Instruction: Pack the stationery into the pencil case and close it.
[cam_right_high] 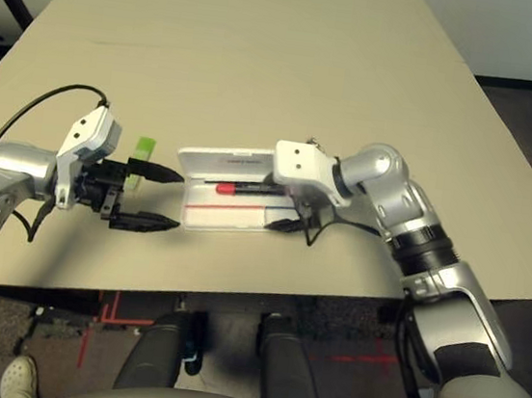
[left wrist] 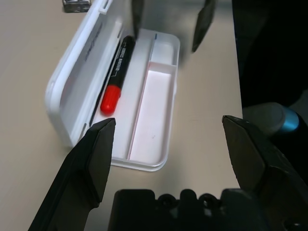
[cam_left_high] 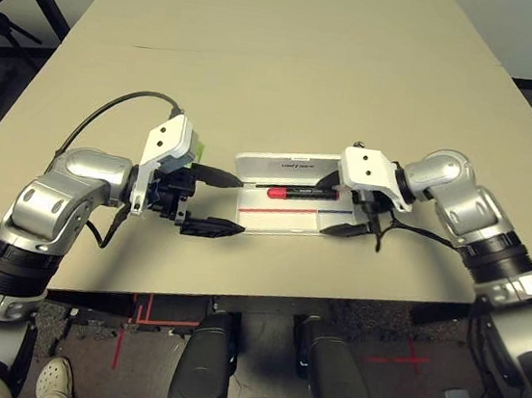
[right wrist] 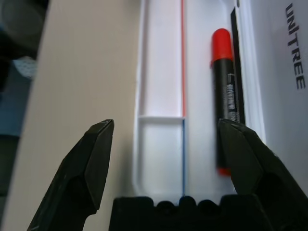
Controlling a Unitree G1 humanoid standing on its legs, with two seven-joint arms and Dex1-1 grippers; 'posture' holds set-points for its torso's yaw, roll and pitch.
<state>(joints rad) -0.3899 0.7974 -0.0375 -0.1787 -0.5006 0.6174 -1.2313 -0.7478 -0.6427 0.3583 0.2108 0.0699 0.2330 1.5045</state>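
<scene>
The white pencil case (cam_left_high: 278,218) lies open in the middle of the table, its lid (cam_left_high: 280,167) folded back on the far side. Inside the tray, along the hinge, rests the red marker (cam_left_high: 301,193) with its black barrel (left wrist: 118,72). My left gripper (cam_left_high: 215,201) is open at the case's left end, its fingers spread across that end. My right gripper (cam_left_high: 339,206) is open at the right end, straddling the tray (right wrist: 161,62). A light-green bar (cam_right_high: 142,148) lies on the table just behind my left gripper. A small silver-dark metal piece (left wrist: 77,5) sits beyond the lid.
The beige table (cam_left_high: 293,57) stretches wide and bare behind the case. A black cable (cam_left_high: 112,112) loops from my left wrist. The table's front edge (cam_left_high: 264,291) runs close below the case.
</scene>
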